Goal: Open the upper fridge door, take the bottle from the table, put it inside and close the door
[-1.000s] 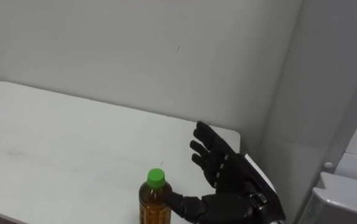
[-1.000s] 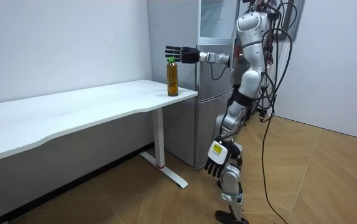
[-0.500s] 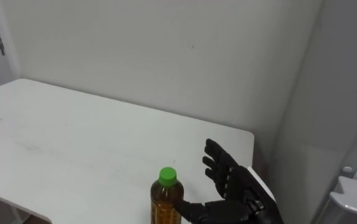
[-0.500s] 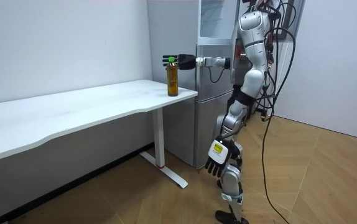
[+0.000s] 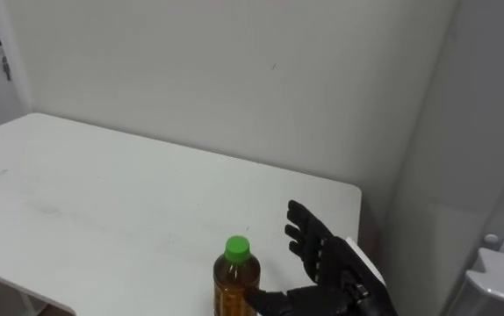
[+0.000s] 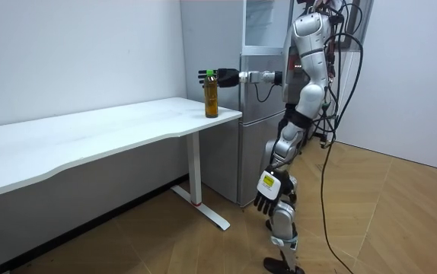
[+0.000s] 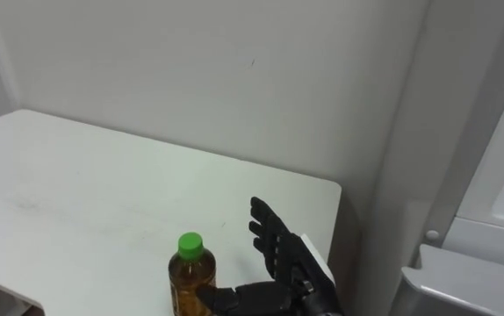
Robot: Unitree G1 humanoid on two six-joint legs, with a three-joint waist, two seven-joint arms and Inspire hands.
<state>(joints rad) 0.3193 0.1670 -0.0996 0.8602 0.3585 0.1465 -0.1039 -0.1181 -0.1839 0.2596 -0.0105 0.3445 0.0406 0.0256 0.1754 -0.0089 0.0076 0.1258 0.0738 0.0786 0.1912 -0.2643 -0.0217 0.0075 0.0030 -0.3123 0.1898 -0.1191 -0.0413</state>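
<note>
Room view shows the right hand (image 6: pixel 226 76) has dropped from above cap height to level with the bottle (image 6: pixel 212 97), which stands on the surface (image 6: pixel 112 125) near its right end. The fingers (image 5: pixel 303 230) stay straight and spread, with the thumb at the bottle's side and nothing gripped yet. Closing round it looks next. The left hand (image 6: pixel 264 201) hangs relaxed.

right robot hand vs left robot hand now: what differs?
Height: the right robot hand is raised beside the bottle over the table; the left robot hand hangs low at the robot's side. Pose: the right robot hand's fingers point forward with the thumb toward the bottle; the left robot hand's fingers point down. Shared: both are open, holding nothing.
</note>
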